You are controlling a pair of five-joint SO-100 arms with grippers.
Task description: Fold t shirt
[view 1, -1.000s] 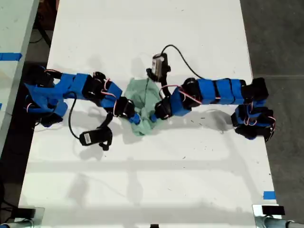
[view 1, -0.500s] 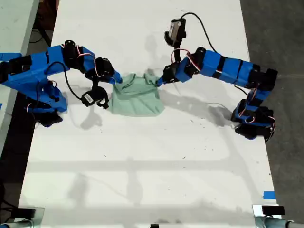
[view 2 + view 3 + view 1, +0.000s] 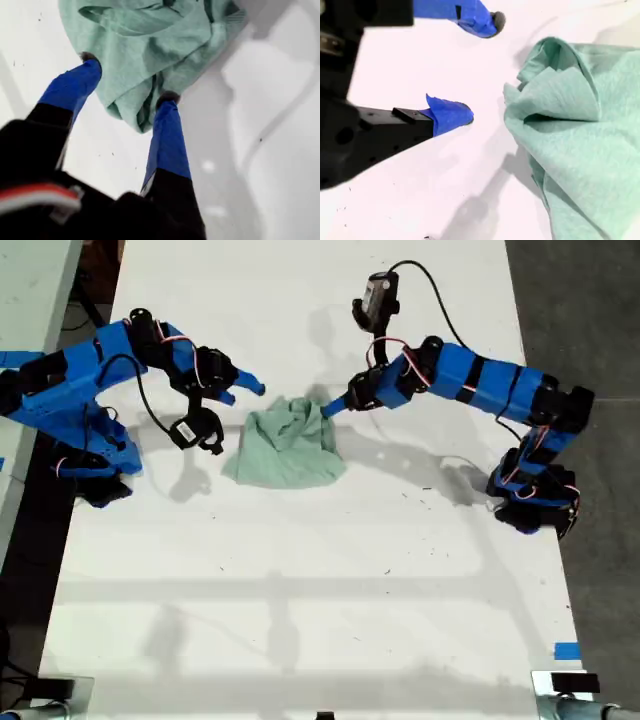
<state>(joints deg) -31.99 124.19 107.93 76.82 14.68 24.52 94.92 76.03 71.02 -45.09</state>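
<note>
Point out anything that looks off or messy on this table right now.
The t shirt lies bunched and wrinkled mid-table rather than flat, its upper edge rumpled into a lump. My second tool sits open just clear of it; my first tool is open at its edge.

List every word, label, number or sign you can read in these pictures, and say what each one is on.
None can be read.
Small pale mint-green cloth t shirt: plain, no print in any view.
White table: only dark specks and scuffs, no writing.
Black camera module on a cable: a pale patch, perhaps a label, too small to read.
Blue tape strips in the exterior view: blank.
</note>
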